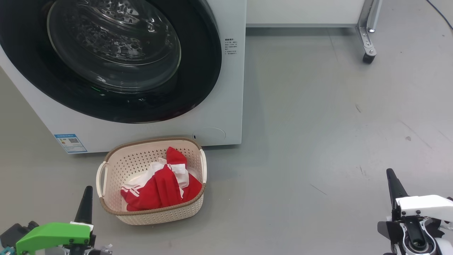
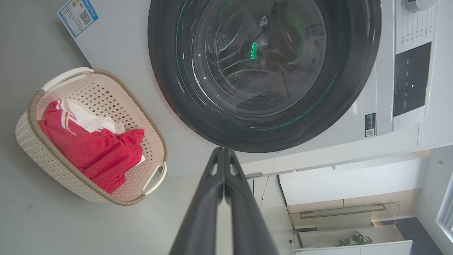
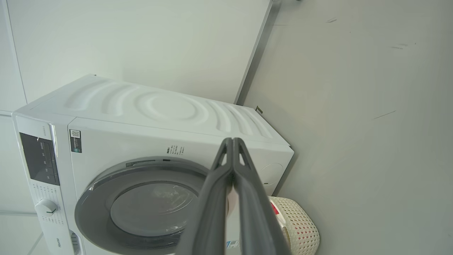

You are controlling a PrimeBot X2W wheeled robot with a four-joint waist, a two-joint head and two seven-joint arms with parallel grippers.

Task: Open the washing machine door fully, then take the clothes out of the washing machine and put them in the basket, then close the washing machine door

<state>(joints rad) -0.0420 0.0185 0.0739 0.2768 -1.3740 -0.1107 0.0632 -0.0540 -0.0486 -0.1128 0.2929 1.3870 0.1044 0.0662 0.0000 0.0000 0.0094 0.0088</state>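
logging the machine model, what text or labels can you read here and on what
Nothing reads clearly enough to quote.
blue label, low on the washing machine: QR code, print too small.
printed text block right of the washing machine door: too small.
control panel: markings blurred.
black sticker beside that panel: too small.

The red-and-white clothes lie in the cream basket before the white washing machine, its black-rimmed door shut.

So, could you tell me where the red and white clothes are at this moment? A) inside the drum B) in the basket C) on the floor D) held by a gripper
B: the clothes lie heaped inside the basket before the washing machine.
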